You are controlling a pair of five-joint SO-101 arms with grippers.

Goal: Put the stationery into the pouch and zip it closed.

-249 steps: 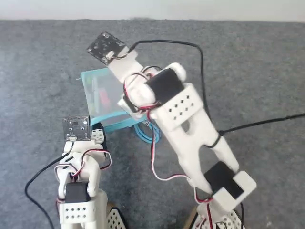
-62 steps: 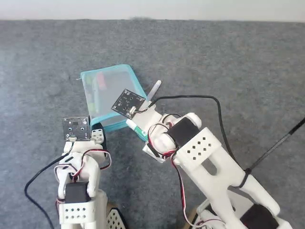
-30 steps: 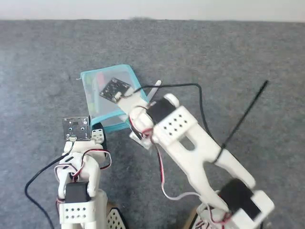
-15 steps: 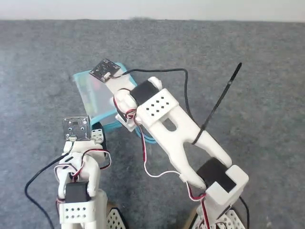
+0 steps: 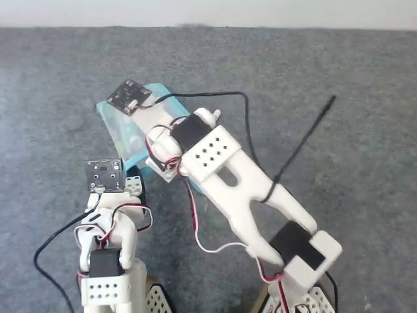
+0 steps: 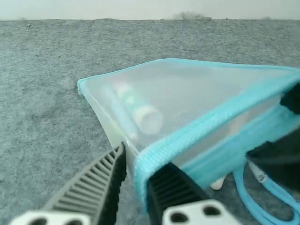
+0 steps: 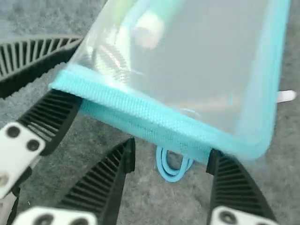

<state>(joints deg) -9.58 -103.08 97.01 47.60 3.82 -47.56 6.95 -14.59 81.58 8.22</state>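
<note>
Clamping the pouch (image 6: 197, 93) by the near corner of its teal zip band, the left gripper (image 6: 139, 161) has its 2 ribbed fingers (image 6: 101, 185) pinched together with the band squeezed between them. The left arm (image 5: 104, 261) sits low at the near left of the grey mat (image 5: 339, 65), with the gripper just under the pouch's near corner in the high view.

The pouch is translucent with teal edging and lies left of centre, just beyond the left gripper. The held corner is raised and the far end is down on the mat. 1 pen (image 6: 138, 112) with a white cap and green print lies lengthwise inside, against the wall. Other items inside are too blurred to name. Cannot tell if the zip is open or closed.

A blue cord loop (image 7: 173, 165) hangs under the zip band, close to the mat. The right gripper (image 7: 171, 151) is released, grasping nothing. Its 2 fingers are spread wide, 1 on each side of the cord loop, with the tips just below the band. Cannot tell if they touch it.

A white stick end (image 7: 286, 96) shows past the pouch's side edge. Cannot tell if it is inside or outside.

The right arm (image 5: 221, 169) runs diagonally from the near right up to the pouch and covers the pouch's right part in the high view. A black cable (image 5: 306, 137) rises to the right of it, over the mat.
</note>
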